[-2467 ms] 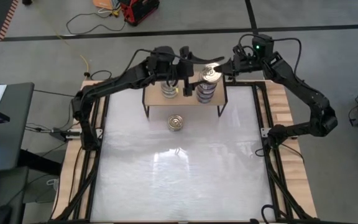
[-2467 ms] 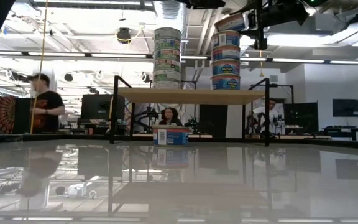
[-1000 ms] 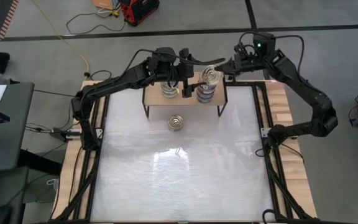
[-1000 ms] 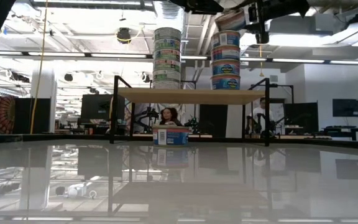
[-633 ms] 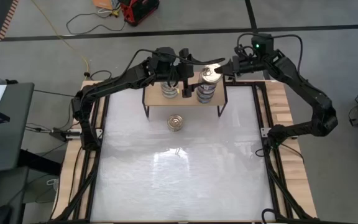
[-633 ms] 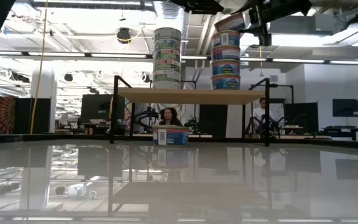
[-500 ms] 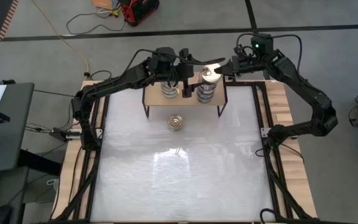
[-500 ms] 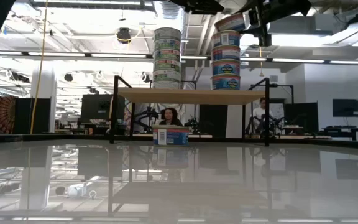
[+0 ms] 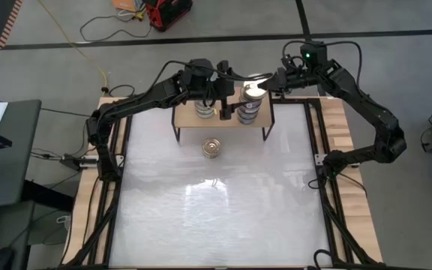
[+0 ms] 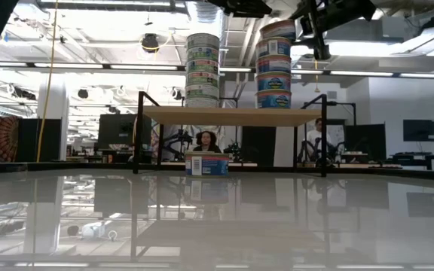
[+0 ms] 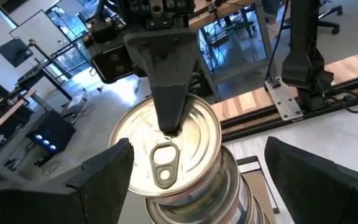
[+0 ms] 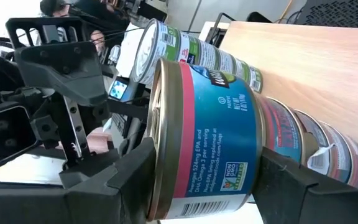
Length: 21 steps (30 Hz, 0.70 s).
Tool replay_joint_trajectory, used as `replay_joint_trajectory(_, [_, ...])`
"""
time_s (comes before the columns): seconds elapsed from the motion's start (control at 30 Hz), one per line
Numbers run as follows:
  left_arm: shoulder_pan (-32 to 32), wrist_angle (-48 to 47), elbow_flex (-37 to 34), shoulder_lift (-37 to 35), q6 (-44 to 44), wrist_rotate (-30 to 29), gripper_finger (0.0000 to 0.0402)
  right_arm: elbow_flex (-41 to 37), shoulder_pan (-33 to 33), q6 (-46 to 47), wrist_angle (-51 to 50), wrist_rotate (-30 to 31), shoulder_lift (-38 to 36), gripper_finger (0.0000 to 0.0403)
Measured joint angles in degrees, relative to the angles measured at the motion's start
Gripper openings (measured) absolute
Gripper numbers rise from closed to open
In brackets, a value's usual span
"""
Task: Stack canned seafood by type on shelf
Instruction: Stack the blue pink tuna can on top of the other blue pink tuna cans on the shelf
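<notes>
Pinching a tin (image 12: 207,140), the right end effector (image 9: 265,81) apparently rests it atop the stack (image 10: 274,69).

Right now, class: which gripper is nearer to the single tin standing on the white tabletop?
Left, narrowly. The left gripper hovers open over the shelf between the two stacks. The right gripper is farther back, shut on the blue stack's top tin. Neither touches the lone tin.
</notes>
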Motion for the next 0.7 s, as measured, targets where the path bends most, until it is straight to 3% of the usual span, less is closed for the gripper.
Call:
replay_joint_trajectory(0.3, [0.0, -0.7, 0.0, 0.0, 0.3, 0.0, 0.0347, 2.1, 0.0, 0.5, -1.3, -0.2, 0.0, 0.0256])
replay_joint_trajectory(0.7, [0.0, -1.7, 0.0, 0.0, 0.5, 0.1, 0.0347, 5.3, 0.0, -3.8, -10.2, 3.0, 1.0, 0.0256])
